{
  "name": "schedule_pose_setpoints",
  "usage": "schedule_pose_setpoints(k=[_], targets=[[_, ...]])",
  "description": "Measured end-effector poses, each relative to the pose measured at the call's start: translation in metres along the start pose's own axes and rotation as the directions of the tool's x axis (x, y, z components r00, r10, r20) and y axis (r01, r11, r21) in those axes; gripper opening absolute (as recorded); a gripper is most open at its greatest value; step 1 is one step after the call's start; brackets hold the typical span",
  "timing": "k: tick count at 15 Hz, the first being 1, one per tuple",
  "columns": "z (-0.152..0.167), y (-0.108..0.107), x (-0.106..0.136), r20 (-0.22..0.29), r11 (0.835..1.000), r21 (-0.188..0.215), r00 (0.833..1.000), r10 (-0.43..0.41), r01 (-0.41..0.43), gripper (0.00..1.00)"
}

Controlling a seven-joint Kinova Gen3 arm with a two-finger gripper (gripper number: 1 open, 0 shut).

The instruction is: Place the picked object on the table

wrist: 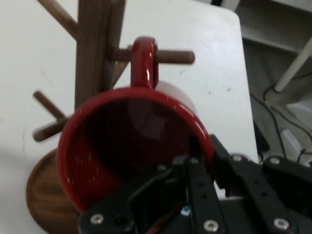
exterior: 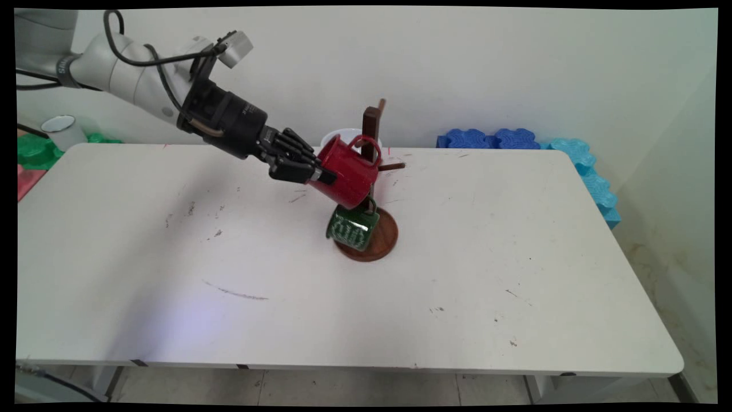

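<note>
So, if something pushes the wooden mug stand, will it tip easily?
Probably not easily: the wooden mug stand has a wide round base. Still, its post is tall, and the green mug hangs on one side, so a high push might rock it.

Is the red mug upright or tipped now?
Tipped. The red mug leans with its mouth toward the gripper, which clamps its rim; the hand view looks into it.

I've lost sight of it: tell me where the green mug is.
In the main view, the green mug hangs low on the wooden mug stand near the table's middle, directly below the red mug in the gripper.
</note>
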Motion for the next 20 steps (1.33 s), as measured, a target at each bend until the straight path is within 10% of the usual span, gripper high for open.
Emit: schedule_pose_setpoints(k=[20], targets=[[-0.007, 0.016, 0.003, -0.01, 1.0, -0.025, 1.0, -0.009, 0.008, 0.0]])
